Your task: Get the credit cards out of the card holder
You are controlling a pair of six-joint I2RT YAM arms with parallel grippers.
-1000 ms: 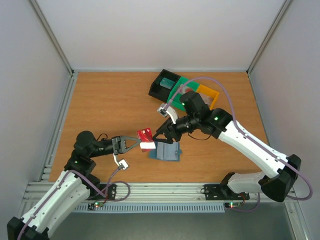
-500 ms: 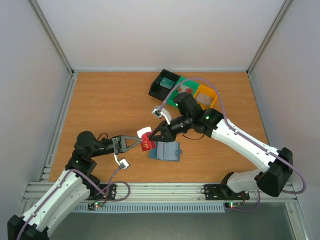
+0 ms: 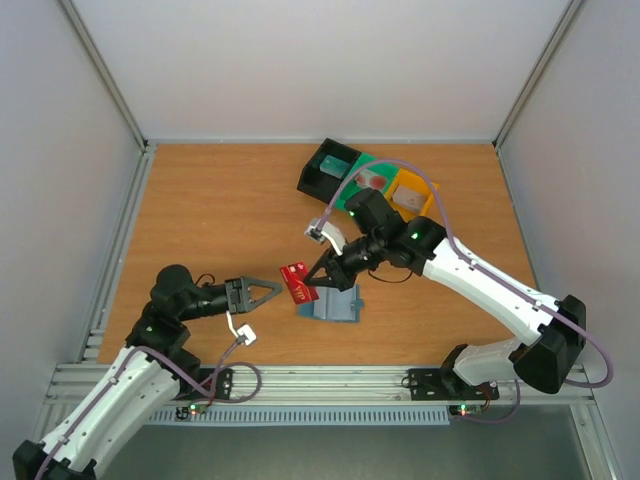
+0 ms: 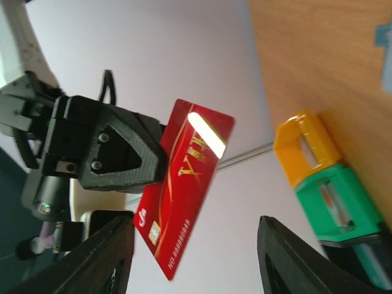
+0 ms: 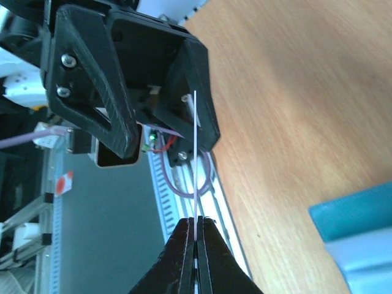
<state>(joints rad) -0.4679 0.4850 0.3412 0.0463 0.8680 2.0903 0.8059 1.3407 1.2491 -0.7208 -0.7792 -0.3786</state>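
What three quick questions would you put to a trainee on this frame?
1. Multiple choice: the red card is pinched by A) the right gripper, B) the left gripper, C) neither.
2. True or false: the left gripper's jaws are open.
3. Short answer: where is the card holder?

Key: 1 A. 2 True. 3 Lying on the table, in neither gripper.
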